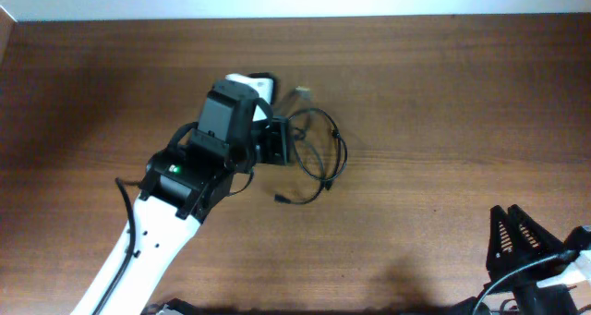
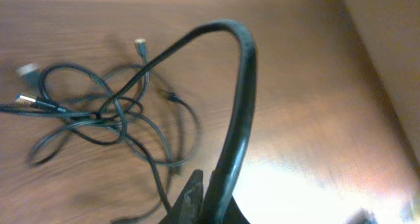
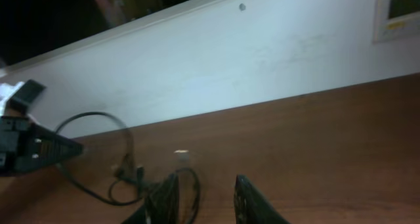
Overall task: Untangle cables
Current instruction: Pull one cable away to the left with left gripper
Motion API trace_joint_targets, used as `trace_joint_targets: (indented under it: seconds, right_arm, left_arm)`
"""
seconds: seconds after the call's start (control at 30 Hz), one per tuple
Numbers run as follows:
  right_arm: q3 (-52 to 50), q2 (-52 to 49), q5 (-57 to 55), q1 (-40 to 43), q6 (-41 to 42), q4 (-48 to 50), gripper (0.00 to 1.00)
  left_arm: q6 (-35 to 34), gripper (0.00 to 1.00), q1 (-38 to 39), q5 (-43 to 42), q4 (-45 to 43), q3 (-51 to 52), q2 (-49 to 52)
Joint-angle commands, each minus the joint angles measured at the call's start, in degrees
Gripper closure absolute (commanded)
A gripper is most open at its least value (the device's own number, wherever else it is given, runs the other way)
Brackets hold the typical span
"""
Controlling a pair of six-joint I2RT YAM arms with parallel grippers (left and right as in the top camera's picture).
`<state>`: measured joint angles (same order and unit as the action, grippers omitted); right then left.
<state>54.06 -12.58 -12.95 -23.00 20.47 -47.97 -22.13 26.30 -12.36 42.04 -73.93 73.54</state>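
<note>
The left gripper (image 1: 277, 147) reaches in from the near-left side of the table (image 1: 443, 84) and sits at the edge of the cables (image 1: 319, 158). These lie bunched in one small tangle near the middle, toward the far edge. Its jaws are clenched on one cord. The left wrist view shows that strand rising from the fingertips in a tall arch and dropping back into the knot, presumably lifted so it can be drawn free of the other loops. The overhead hides this pinch under the arm's body (it shows only loops spilling out to the right). Further right, the right gripper (image 3: 205, 181) hangs at the near-right corner, well apart from the tangle, jaws parted and empty — likely held clear until a second strand needs pulling. Its own camera adds a low side look: a pale plug end (image 3: 182, 154) lying flat beside the loops, and the white wall (image 3: 275, 60) behind.
</note>
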Motion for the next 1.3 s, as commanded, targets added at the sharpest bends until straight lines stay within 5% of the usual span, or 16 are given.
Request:
trace_joint_targets:
  seconds: [0.0,0.07,0.17,0.3,0.43,0.63,0.73,0.87,0.97,1.03,1.13,1.27]
  right_arm:
    - [-0.72,-1.36,8.46,0.20,0.00,-0.28,0.62]
    - [-3.34,-3.21,11.28,0.20,4.35,-0.24,0.44]
    - [-7.74,-9.16,16.55,0.20,8.13,2.54,0.29]
    - [-8.90,-21.97,26.32,0.20,8.11,5.38,0.26]
    - [-8.90,-40.37,21.59,0.17,8.17,11.52,0.23]
    - [-8.90,-64.08,10.56,1.18,8.76,22.23,0.16]
    - [-8.85,-63.14,11.63,8.96,8.28,22.95,0.13]
    - [-8.85,-61.70,20.83,22.84,1.97,22.23,0.04]
    - [-8.85,-59.98,33.92,24.59,-0.72,21.38,0.02]
    - [-8.09,-54.69,38.05,24.59,-0.72,20.76,0.01]
    - [-6.10,-38.45,38.47,24.59,-0.72,18.58,0.01]
    - [-6.10,-21.00,37.81,24.59,-0.72,8.46,0.02]
  left_arm:
    - [26.14,1.00,0.15,-44.39,-9.57,-0.22,-0.11]
    - [26.32,0.99,0.15,-52.41,-14.47,-0.22,-0.11]
    - [22.84,1.00,0.13,-52.78,-18.05,-0.22,-0.15]
    - [16.22,1.00,0.13,-52.78,-30.10,-0.22,-0.15]
    - [0.74,1.00,-1.44,-52.81,-53.40,-0.26,-0.15]
    - [-19.87,1.00,-30.95,-54.42,-69.61,-0.28,-0.81]
    - [-20.04,1.00,-40.81,-55.39,-65.79,-0.28,-0.81]
    - [-15.82,1.00,-42.60,-55.71,-57.90,-0.26,-0.79]
    - [0.11,1.00,-42.60,-39.67,-24.65,-0.26,-0.79]
    - [7.15,1.00,-42.60,-24.63,-11.91,-0.26,-0.81]
    - [7.26,1.00,-42.60,-6.34,-0.52,-0.26,-0.81]
    - [9.57,1.00,-42.60,-6.23,2.56,-0.28,-0.94]
